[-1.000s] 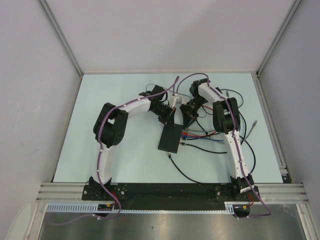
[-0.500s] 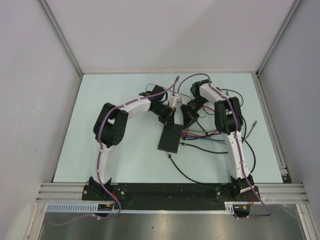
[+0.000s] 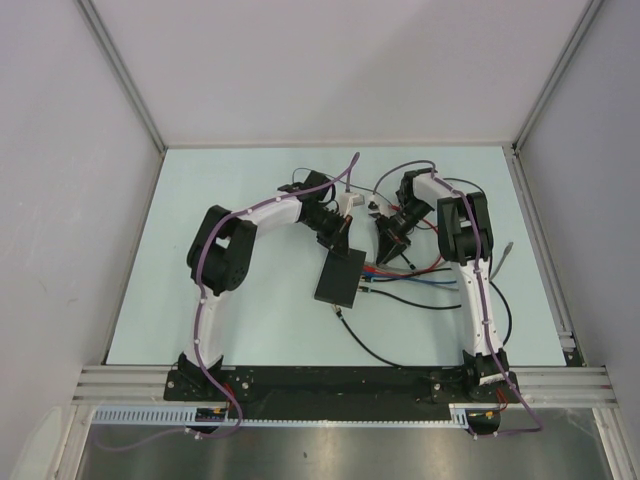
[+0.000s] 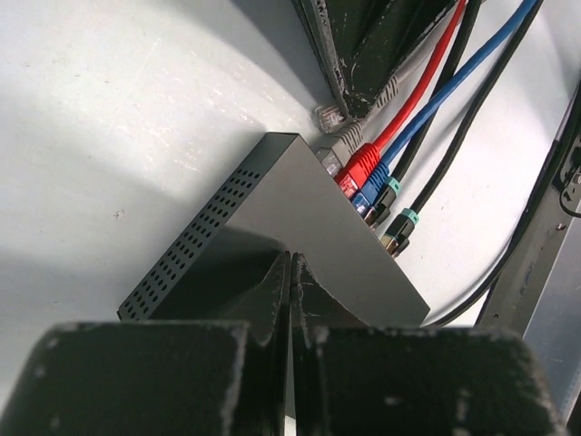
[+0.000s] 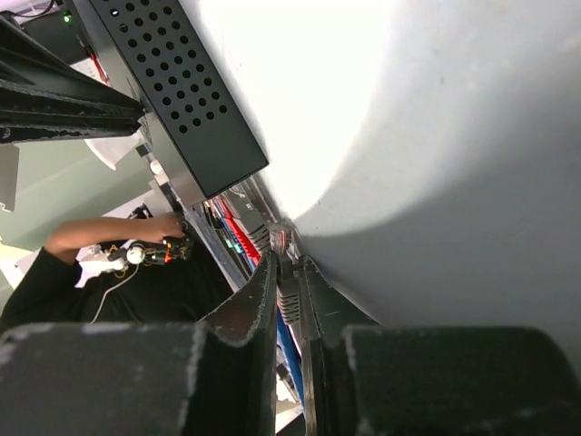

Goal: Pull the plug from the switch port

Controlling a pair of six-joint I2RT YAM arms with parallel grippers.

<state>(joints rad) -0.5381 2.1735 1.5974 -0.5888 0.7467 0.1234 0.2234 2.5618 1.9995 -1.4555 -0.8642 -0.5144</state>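
Observation:
The flat black switch box (image 3: 340,278) lies at mid-table. My left gripper (image 4: 292,259) is shut with nothing in it, its tips pressed down on the box top (image 4: 309,209). My right gripper (image 5: 289,263) is shut on the grey boot of a clear-tipped plug (image 5: 283,238). In the left wrist view that plug (image 4: 329,116) hangs just off the box's corner, outside any socket, between the right fingers (image 4: 363,54). The switch port lies on the cabled long edge; I cannot tell which socket. In the top view the right gripper (image 3: 386,248) sits right of the box.
Another grey plug (image 4: 338,153), a red one (image 4: 361,166), a blue one (image 4: 374,184) and two green-collared black ones (image 4: 406,218) stay in the box edge. Their cables fan right, and a black cable (image 3: 400,355) loops in front. Enclosure walls surround the table.
My right gripper has drawn back to the right and slightly nearer with the grey plug, widening the gap to the box. The left gripper and the box have stayed put.

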